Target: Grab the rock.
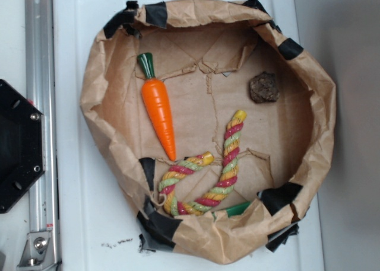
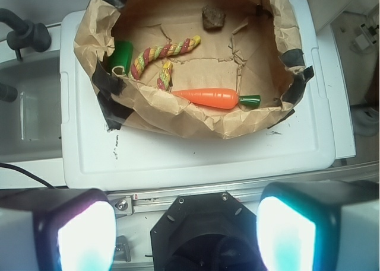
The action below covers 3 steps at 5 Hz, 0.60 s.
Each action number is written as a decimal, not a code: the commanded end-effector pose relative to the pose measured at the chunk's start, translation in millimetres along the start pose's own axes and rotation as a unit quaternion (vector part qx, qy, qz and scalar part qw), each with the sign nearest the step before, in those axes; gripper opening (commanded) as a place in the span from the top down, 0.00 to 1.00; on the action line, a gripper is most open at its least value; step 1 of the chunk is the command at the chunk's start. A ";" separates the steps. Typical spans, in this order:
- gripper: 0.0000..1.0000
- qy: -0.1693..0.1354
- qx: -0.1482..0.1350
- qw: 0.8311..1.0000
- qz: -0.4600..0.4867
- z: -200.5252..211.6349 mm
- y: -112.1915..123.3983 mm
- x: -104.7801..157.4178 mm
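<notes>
Beyond the carrot, far from the jaws, sat the rock.
Against the paper nest's (image 1: 323,114) far wall lay the rock (image 2: 212,18), across the carrot (image 2: 215,98) from the spread, empty jaws (image 2: 187,229), which hung well outside over the table (image 2: 178,158); a low approach risked snagging the crumpled wall or nudging the carrot and rope (image 2: 163,50).

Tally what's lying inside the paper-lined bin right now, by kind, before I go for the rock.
Rock: 1
Orange carrot: 1
Twisted rope toy: 1
Green object, partly hidden by the paper wall: 1
Total: 4
</notes>
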<state>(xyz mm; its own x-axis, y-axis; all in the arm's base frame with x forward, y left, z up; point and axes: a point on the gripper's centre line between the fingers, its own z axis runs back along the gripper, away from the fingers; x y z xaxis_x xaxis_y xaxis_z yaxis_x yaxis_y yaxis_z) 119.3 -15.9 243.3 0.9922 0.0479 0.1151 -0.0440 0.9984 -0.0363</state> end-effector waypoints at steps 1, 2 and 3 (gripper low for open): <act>0.00 0.000 0.000 1.000 0.000 0.0 0.0 0.0; 0.00 -0.051 -0.004 0.999 -0.012 -20.7 21.2 39.2; 0.00 -0.075 -0.034 0.996 -0.029 -45.5 41.9 79.2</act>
<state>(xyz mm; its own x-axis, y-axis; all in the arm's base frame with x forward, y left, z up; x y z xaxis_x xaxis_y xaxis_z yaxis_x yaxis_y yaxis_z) 202.7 23.7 195.9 0.9725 -0.0237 0.2316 0.0481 0.9938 -0.1002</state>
